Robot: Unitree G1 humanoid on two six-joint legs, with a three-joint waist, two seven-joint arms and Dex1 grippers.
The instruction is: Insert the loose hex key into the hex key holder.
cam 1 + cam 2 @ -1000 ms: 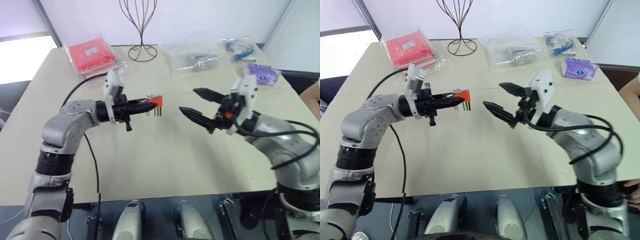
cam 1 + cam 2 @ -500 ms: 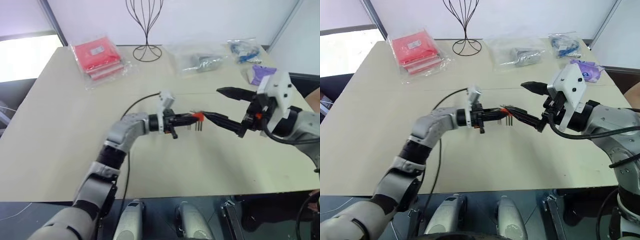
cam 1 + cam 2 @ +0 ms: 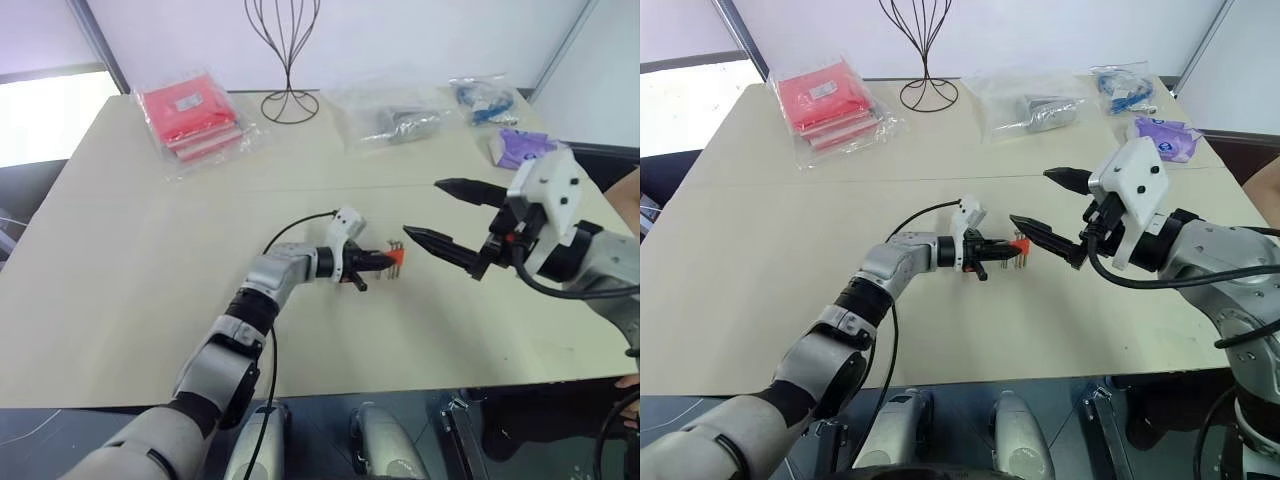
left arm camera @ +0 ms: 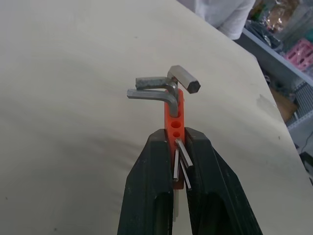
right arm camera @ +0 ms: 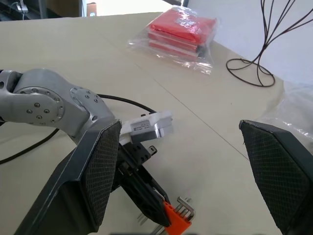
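The hex key holder [image 3: 397, 259] is a small orange block with a few short grey keys sticking out, seen close up in the left wrist view [image 4: 175, 115]. My left gripper [image 3: 384, 261] is shut on it and holds it low over the middle of the table. My right gripper [image 3: 421, 208] hangs open and empty just to the right of the holder and a little above it. Its lower finger [image 3: 1040, 232] points at the block. The right wrist view shows the holder [image 5: 176, 219] below and between its own fingers. The loose hex key is out of view.
Along the table's far edge lie a red plastic-wrapped packet [image 3: 190, 115], a black wire stand [image 3: 288, 60], a clear bag of grey parts [image 3: 400, 120], a bag with blue items [image 3: 480, 97] and a purple packet [image 3: 522, 148]. A black cable [image 3: 290, 228] loops off the left wrist.
My left gripper has carried the holder to the right and down, close to the tabletop below the right gripper. The right arm has moved a little to the right and turned. The camera has hardly shifted.
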